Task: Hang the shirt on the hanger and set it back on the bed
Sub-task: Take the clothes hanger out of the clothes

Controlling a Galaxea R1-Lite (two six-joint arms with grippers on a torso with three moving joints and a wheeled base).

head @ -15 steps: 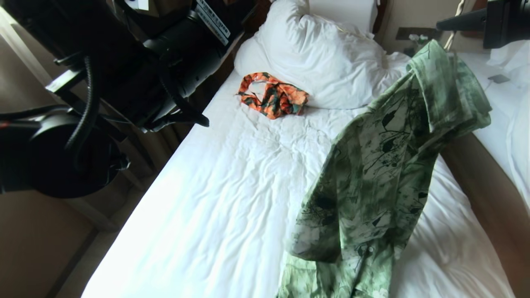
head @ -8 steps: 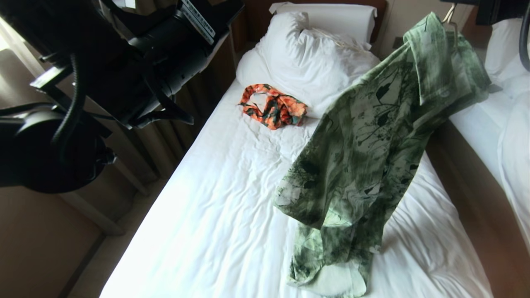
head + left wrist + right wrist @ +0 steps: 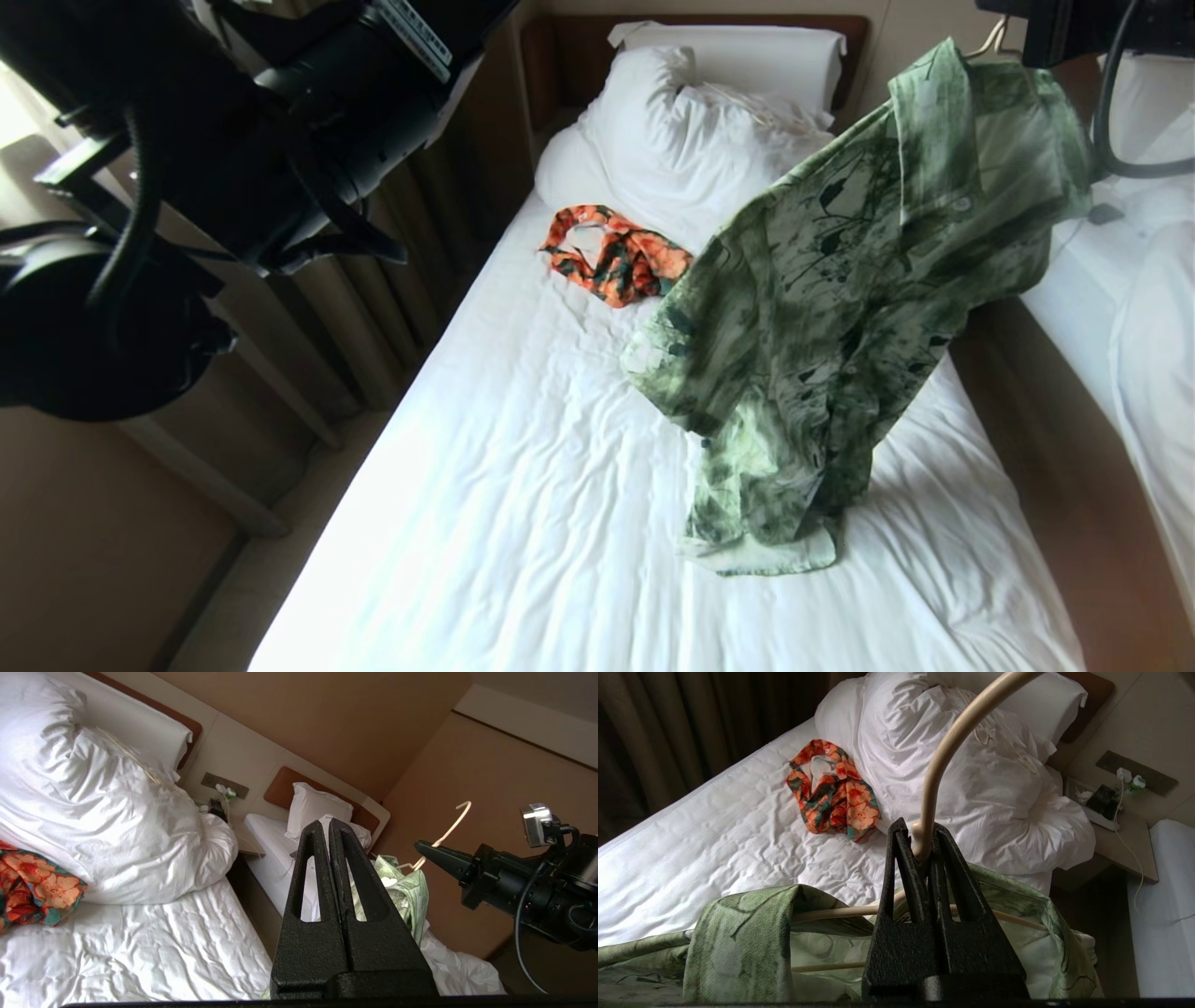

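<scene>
Your right tool (image 3: pixel 920 847) is clenched on the hanger (image 3: pixel 943 756), the shirt (image 3: pixel 840 308) dangling onto the bed (image 3: pixel 523 448); your left tool (image 3: pixel 328 828) is clenched on nothing.

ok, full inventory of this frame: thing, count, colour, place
shirt: 1, green leaf print, hanging over bed, hem on sheet
hanger: 1, cream, inside shirt, hook in right gripper
bed: 1, white sheet, centre
duvet: 1, white, bunched at head
pillow: 1, white, against headboard
patterned garment: 1, orange, below duvet
second bed: 1, white, right
left gripper: shut, empty, raised left
right gripper: shut on hanger
</scene>
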